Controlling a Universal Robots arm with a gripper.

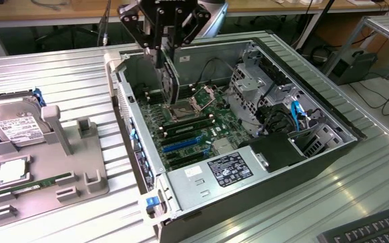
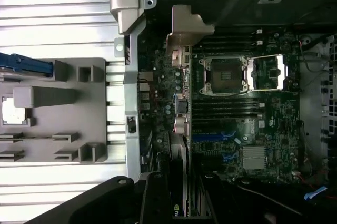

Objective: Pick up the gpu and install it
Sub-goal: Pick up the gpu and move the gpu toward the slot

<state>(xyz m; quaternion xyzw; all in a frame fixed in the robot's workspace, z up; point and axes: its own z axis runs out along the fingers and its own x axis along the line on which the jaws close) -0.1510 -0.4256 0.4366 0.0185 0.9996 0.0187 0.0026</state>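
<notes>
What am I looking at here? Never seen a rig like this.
It is one robot arm working over an open PC case. One picture comes from a camera off the arm. The other comes from a camera on its wrist, looking down into the case. The end effector holds the gpu, a thin dark card, on edge above the motherboard. On the exterior view's left, a grey tray carries a hard drive and a memory stick.

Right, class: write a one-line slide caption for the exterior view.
The gripper holds the gpu upright above the motherboard in the open computer case.
</notes>
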